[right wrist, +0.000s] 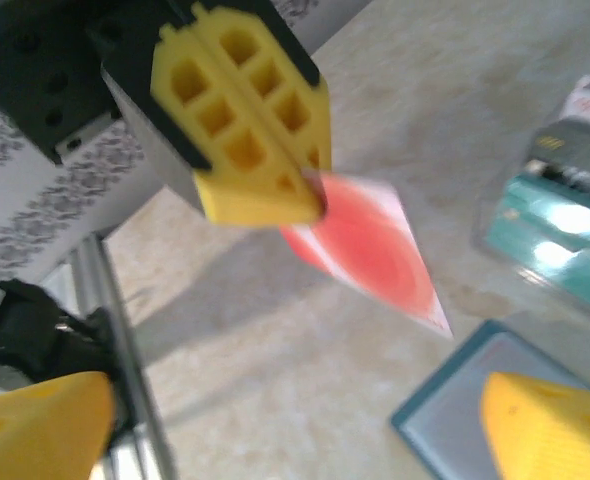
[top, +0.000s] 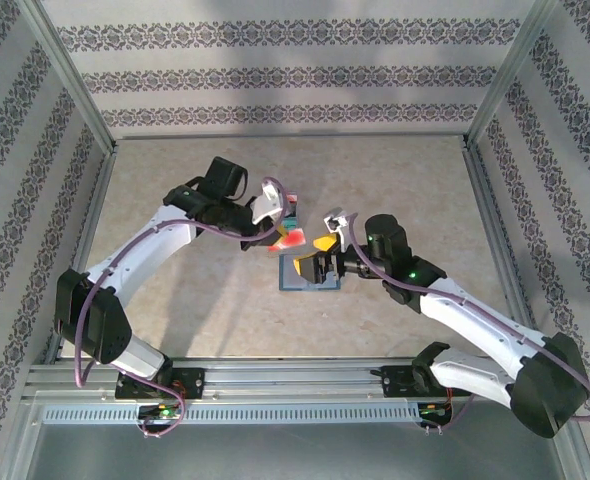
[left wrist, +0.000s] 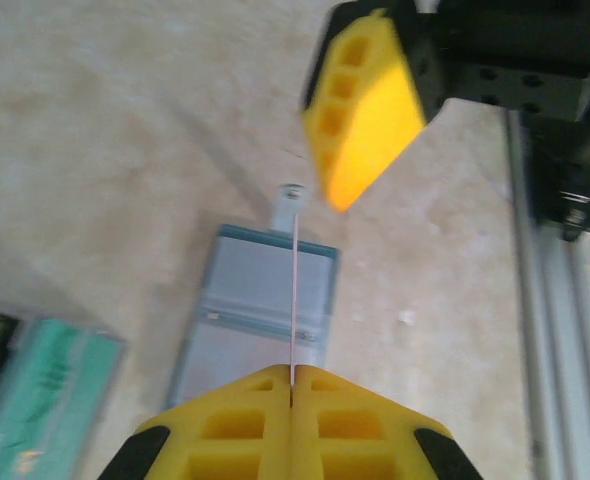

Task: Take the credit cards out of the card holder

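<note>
While left gripper (left wrist: pixel 293 388) pinches a red-and-white card (right wrist: pixel 370 245) near the card holder (left wrist: pixel 250 300), right gripper (top: pixel 313 256) hangs wide open over it.

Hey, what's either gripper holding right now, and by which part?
The left gripper pinches a thin red-and-white plastic card by one end. The right gripper is open, holding nothing.
</note>
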`<action>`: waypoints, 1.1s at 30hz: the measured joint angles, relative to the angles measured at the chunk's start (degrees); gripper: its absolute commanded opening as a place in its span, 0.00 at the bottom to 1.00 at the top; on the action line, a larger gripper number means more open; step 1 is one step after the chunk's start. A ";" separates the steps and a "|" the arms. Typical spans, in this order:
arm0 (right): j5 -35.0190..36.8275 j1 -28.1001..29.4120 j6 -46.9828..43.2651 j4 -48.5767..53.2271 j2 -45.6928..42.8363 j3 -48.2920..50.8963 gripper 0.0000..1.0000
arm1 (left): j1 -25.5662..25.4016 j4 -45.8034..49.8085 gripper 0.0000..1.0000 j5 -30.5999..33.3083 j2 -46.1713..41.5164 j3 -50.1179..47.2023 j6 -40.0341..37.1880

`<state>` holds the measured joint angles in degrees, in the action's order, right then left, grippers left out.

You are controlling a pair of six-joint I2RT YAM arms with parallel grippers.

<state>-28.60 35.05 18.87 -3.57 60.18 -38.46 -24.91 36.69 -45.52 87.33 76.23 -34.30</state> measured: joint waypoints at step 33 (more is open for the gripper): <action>34.95 -0.07 20.02 15.02 3.39 -1.16 0.98 | 7.93 -1.49 0.00 9.75 30.49 23.93 -24.65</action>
<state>6.35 34.98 38.89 11.44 63.57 -39.62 -16.97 35.20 -35.77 117.82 100.16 -58.96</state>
